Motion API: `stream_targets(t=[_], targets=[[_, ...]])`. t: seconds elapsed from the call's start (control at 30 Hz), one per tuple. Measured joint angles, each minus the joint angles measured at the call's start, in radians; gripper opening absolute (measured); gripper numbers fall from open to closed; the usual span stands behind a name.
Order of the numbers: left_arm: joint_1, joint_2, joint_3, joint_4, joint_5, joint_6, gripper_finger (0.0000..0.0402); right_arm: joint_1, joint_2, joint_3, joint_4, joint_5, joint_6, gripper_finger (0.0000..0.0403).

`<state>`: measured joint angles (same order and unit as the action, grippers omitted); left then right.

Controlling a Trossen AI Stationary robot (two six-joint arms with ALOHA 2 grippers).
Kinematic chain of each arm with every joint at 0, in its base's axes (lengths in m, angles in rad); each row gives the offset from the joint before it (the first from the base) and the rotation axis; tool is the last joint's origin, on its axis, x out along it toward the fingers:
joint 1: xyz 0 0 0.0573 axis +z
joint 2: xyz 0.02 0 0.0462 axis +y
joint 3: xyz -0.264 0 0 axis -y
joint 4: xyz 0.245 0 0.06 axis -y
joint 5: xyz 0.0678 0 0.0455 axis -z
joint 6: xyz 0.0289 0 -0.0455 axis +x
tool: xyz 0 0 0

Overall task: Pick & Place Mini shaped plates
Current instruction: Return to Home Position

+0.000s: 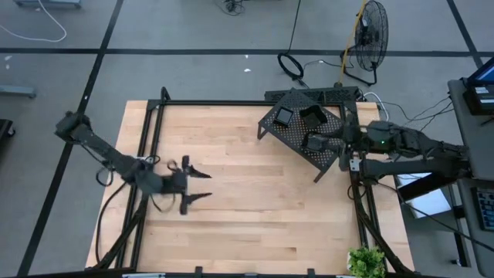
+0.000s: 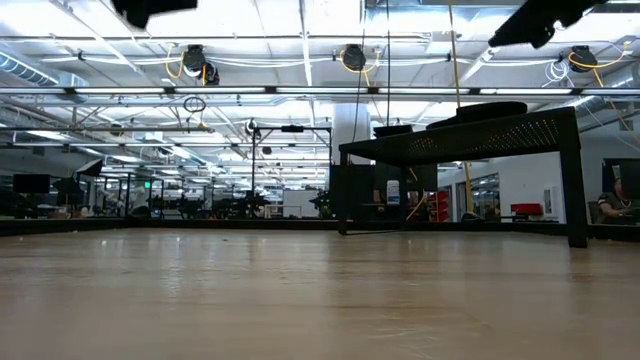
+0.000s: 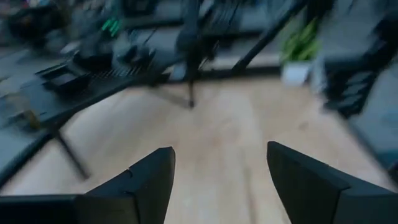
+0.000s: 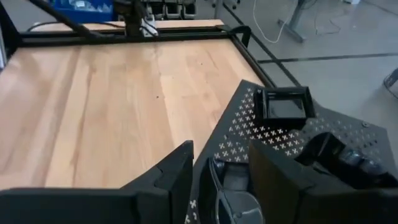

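- surface (image 1: 255, 201): bare wood in every view, with no plates lying loose on it that i can see
- plates (image 1: 312, 117): all the ones in view sit on top of the black perforated rack (image 1: 285, 136) at the far right of the surface
- square plate (image 4: 285, 104): flat on the rack top, alone, apart from the darker pile next to it
- the pile looks like stacked plates, count not readable
- the low view shows dark plate shapes on the rack top and nothing on the wood under or in front of it
- right pincer (image 4: 221, 155): over the near edge of the rack, fingers apart, clamped on nothing
- a dark plate (image 4: 233, 186) lies on the rack just below the gap, shape hard to tell
- left pincer (image 1: 207, 186): over the left middle of the surface, well apart from the rack, fingers wide apart and empty, bare wood below
- judgement: placing looks done or nearly done, since nothing is left to pick within view
- what seems left is for both arms to pull back to rest, the right one clearing the rack without nudging the plates
- can't confirm the full plate count, as the stacks hide each other
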<state>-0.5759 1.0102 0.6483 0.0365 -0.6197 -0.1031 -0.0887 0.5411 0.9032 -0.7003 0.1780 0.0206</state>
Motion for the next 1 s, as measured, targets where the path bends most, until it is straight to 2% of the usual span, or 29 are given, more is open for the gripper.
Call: stream_targets(t=[0.07, 0.13, 0.3, 0.57, 0.7, 0.8, 1.0], targets=[[0.05, -0.124, -0.174, 0.191, 0.091, 0.034, 0.0263, 0.0, -0.037, -0.045, 0.02, 0.0, -0.015, 0.0142], [0.098, -0.238, -0.307, 0.3, 0.134, 0.031, 0.0268, 0.0, -0.076, -0.065, 0.035, 0.001, -0.028, 0.0142], [0.153, -0.46, -0.493, 0.377, 0.219, 0.03, 0.0268, 0.0, -0.226, -0.134, 0.128, 0.0, -0.076, 0.0145], [0.155, -0.658, -0.611, 0.378, 0.255, 0.076, 0.0251, 0.0, -0.54, -0.398, 0.334, -0.094, -0.094, 0.0142], [0.155, -0.69, -0.635, 0.343, 0.253, 0.054, 0.0254, 0.0, -0.511, -0.459, 0.392, -0.129, -0.048, 0.0144], [0.155, -0.697, -0.634, 0.334, 0.256, 0.039, 0.0261, 0.0, -0.484, -0.551, 0.479, -0.184, -0.087, 0.0145], [0.154, -0.697, -0.633, 0.324, 0.221, 0.049, 0.0273, 0.0, -0.492, -0.787, 0.816, -0.18, -0.139, 0.0142]])
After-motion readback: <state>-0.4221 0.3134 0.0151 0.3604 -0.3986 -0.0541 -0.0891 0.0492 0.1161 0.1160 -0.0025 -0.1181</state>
